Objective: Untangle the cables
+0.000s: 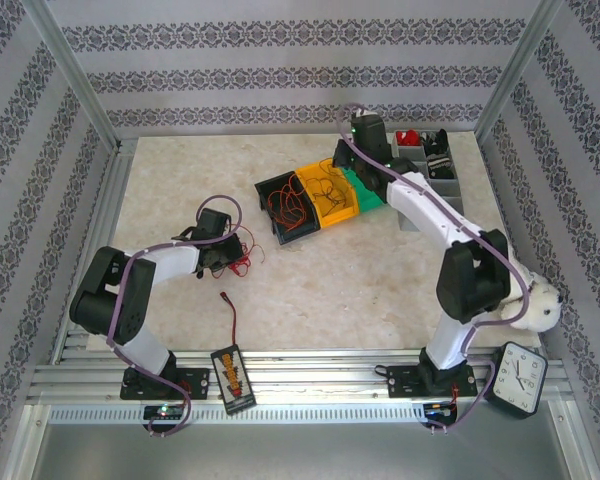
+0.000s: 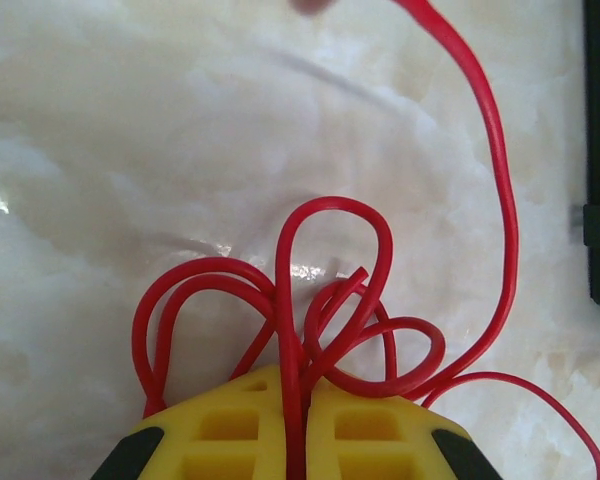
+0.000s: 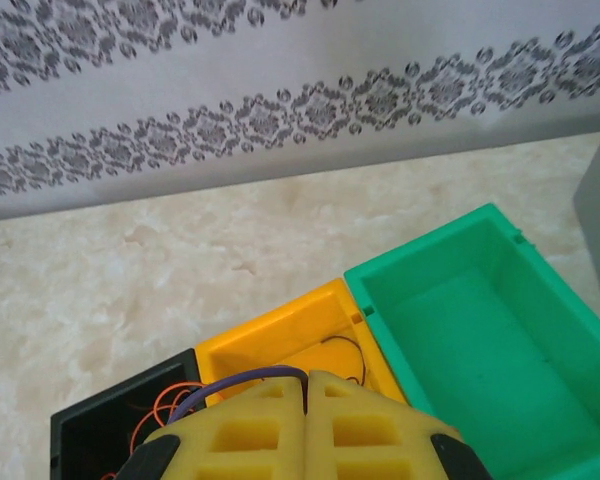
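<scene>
Red wires (image 2: 330, 290) on the tabletop (image 2: 130, 150) are pinched in the closed left jaws; a thin purple wire (image 3: 240, 378) is gripped by the right jaws over the yellow bin (image 3: 280, 335). Loops should be eased apart slowly.

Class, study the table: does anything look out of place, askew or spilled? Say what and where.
Yes. The battery pack lies off the table top on the near rail, its wire trailing inward. The three bins sit skewed, and red cables lie loose on the table, pinched in the shut left gripper.
</scene>
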`<state>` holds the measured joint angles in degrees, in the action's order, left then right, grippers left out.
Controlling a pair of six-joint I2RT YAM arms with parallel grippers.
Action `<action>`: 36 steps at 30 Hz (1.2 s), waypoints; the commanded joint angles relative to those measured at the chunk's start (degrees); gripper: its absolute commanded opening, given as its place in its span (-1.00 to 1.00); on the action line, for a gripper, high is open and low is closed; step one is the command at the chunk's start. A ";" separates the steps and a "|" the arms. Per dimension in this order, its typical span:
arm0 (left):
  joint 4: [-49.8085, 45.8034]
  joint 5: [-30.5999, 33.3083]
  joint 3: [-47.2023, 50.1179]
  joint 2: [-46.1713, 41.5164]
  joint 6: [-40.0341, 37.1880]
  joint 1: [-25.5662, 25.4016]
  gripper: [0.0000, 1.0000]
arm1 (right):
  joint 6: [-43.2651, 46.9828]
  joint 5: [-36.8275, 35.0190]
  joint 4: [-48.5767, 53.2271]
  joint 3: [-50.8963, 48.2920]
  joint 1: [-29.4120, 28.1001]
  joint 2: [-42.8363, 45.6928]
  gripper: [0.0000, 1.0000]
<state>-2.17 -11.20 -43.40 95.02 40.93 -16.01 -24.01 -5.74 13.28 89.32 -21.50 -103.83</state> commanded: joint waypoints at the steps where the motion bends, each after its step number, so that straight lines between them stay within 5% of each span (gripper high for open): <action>1: -6.17 2.08 2.03 6.60 -1.25 0.54 -1.00 | -0.35 3.00 0.71 3.77 0.27 -4.28 -0.87; 10: -6.78 2.54 1.57 7.00 -1.02 0.50 -1.00 | -1.77 2.47 3.75 12.03 0.46 -16.63 -0.81; 15: -7.08 2.76 1.39 7.09 -0.85 0.52 -1.00 | -2.49 3.48 5.07 13.70 0.74 -17.97 -0.29; 19: -6.71 2.50 1.52 7.54 -0.59 0.53 -1.00 | -2.83 1.36 5.13 11.81 1.25 -15.84 -0.06; 30: -6.00 1.31 0.77 8.04 -1.06 0.52 -1.00 | -3.08 2.88 5.56 5.69 5.31 -15.86 -0.05; 36: -7.37 7.14 1.87 2.79 1.06 0.63 -1.00 | -2.64 7.36 5.80 3.93 5.38 -17.39 -0.12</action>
<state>-3.18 -11.27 -44.80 95.15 41.04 -15.75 -27.00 -1.52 18.39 94.98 -15.53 -120.27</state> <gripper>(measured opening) 0.090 0.448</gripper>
